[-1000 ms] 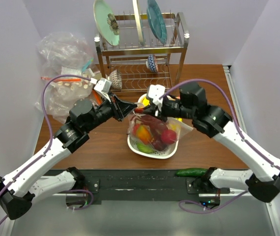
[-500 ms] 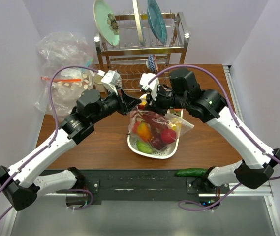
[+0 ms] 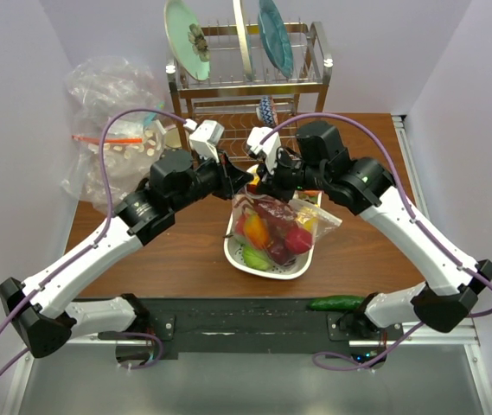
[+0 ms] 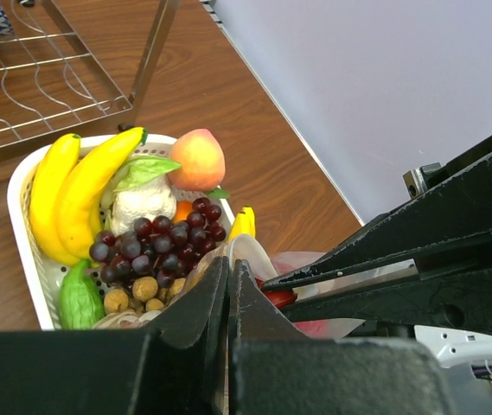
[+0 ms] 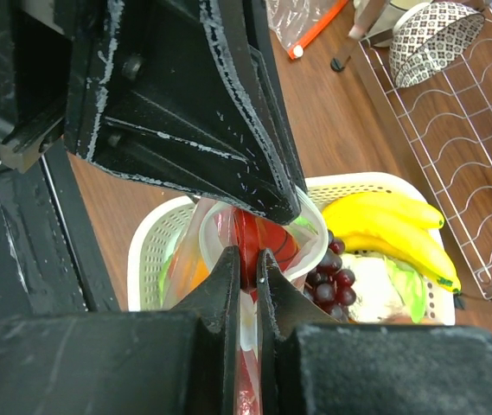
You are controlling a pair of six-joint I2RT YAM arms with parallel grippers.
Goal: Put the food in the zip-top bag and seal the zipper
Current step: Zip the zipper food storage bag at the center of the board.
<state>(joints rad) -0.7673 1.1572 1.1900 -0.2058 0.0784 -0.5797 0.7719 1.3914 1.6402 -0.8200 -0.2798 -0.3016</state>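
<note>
Green vegetable (image 3: 336, 303) at near bench (image 3: 185, 251) edge; white tray (image 3: 244, 264) mid-bench; zip-top bag (image 3: 310, 226) upright in it, red and orange food (image 3: 271, 233) inside; left claw (image 3: 244, 183) pressed together, pinching bag's mouth edge; right claw (image 3: 259, 185) just beside it, likewise pinching mouth edge; zipper too fine to make out; bananas (image 4: 68, 194), grapes (image 4: 163, 242), peach (image 4: 198, 160) loose in tray behind bag; dish rack (image 3: 246, 104) at far edge; bulky clear bag (image 3: 111, 104) far left.
</note>
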